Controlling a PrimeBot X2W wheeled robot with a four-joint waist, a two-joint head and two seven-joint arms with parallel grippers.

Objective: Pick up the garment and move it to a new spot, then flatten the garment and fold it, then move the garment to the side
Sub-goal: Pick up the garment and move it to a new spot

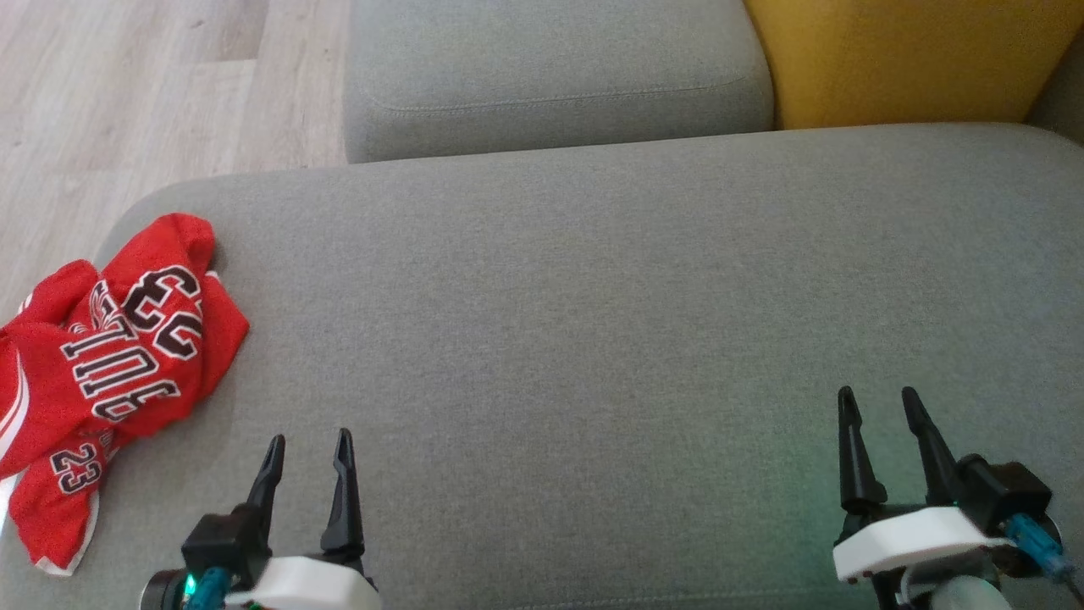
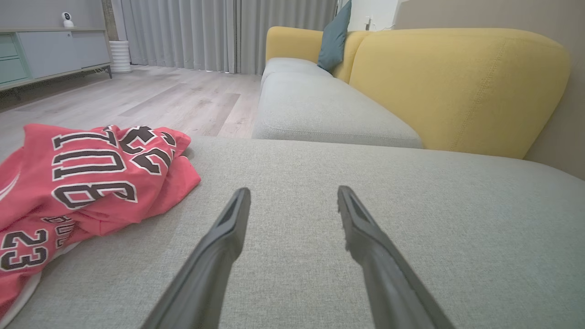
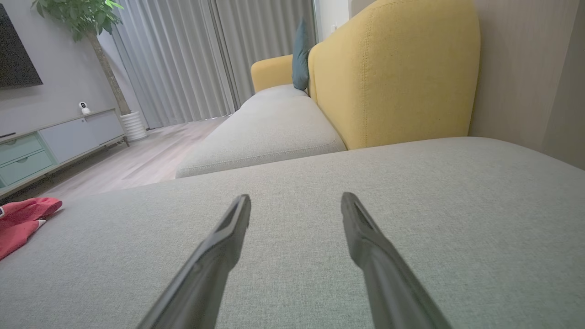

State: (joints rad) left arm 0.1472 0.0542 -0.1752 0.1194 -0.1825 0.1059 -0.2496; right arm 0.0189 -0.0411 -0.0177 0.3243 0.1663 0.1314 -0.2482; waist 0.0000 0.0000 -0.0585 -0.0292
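Left fingers (image 1: 342,491) and right fingers (image 1: 854,457) stand apart and empty over the sofa seat (image 1: 593,296), the crumpled red jersey (image 1: 127,339) lying left of the left fingers, likely best pinched at a raised fold.

Red garment (image 1: 110,356) with black-and-white lettering, grey cushion (image 1: 593,296), yellow backrest (image 1: 898,59)

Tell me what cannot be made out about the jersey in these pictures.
- Head view: the jersey is cut off by the left edge.
- All views: its own folds hide its full shape and part of the lettering.
- Right wrist view: most of it lies beyond the left edge.
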